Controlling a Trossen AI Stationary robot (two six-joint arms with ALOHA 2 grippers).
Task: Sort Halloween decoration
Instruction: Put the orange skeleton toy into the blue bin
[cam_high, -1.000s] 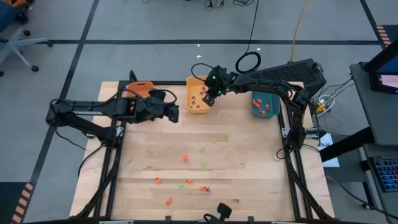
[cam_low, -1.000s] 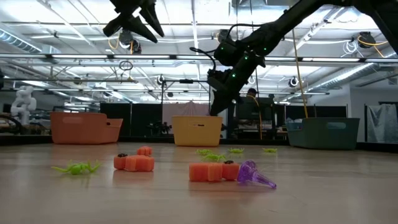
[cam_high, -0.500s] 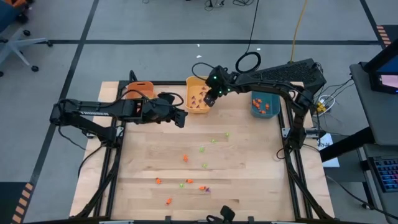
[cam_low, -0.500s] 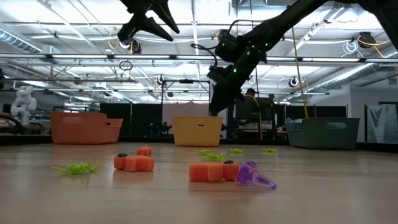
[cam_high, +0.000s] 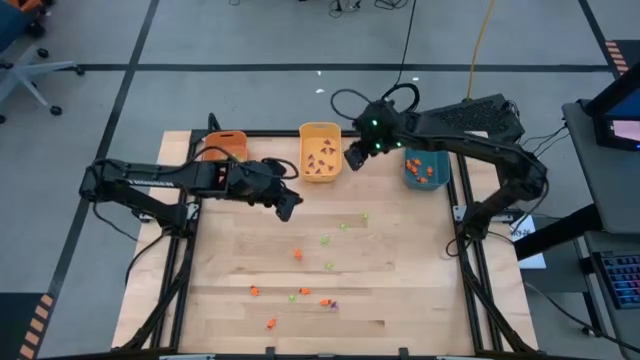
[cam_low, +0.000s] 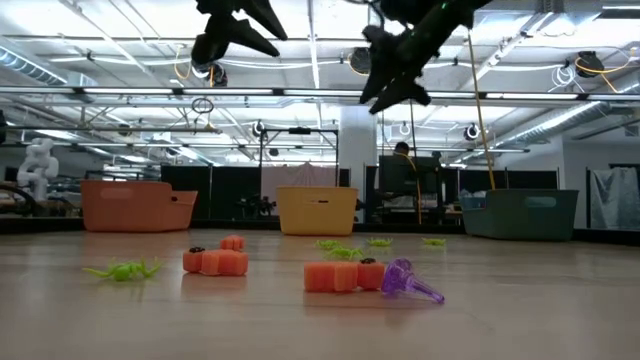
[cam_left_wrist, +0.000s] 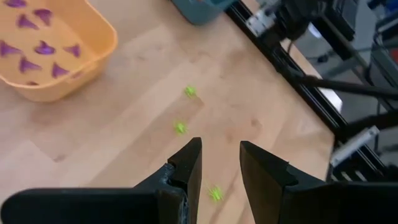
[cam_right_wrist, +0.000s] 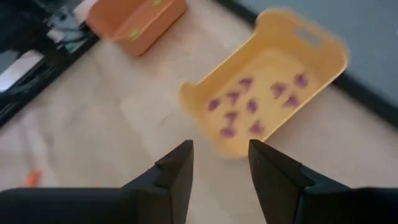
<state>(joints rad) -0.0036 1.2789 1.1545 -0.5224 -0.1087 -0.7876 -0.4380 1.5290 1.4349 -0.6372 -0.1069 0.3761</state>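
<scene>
The Halloween decoration lies scattered on the wooden table: green trinkets (cam_high: 343, 226), orange ones (cam_high: 297, 254) and a purple one (cam_high: 333, 304) toward the near edge. More purple trinkets lie in the yellow bin (cam_high: 320, 150), and orange ones in the teal bin (cam_high: 425, 168). My left gripper (cam_high: 288, 203) hangs open high above the table's far-middle, with green trinkets (cam_left_wrist: 180, 127) below it and nothing between its fingers. My right gripper (cam_high: 352, 158) is open and empty, raised beside the yellow bin's (cam_right_wrist: 267, 93) right rim. Both show high up in the low view, my left gripper (cam_low: 235, 25) and my right gripper (cam_low: 395, 75).
An orange bin (cam_high: 222, 146) stands at the far left, the yellow one at the far middle, the teal one at the far right. Black frame rails (cam_high: 465, 215) run along the table's sides. In the low view, orange blocks (cam_low: 340, 275) and a purple trinket (cam_low: 410, 282) lie near the front edge.
My right gripper has risen from just over the yellow bin and swung a little toward the table's right edge; its fingers, together before, now stand apart. My left gripper has turned and edged toward the table's middle, staying open.
</scene>
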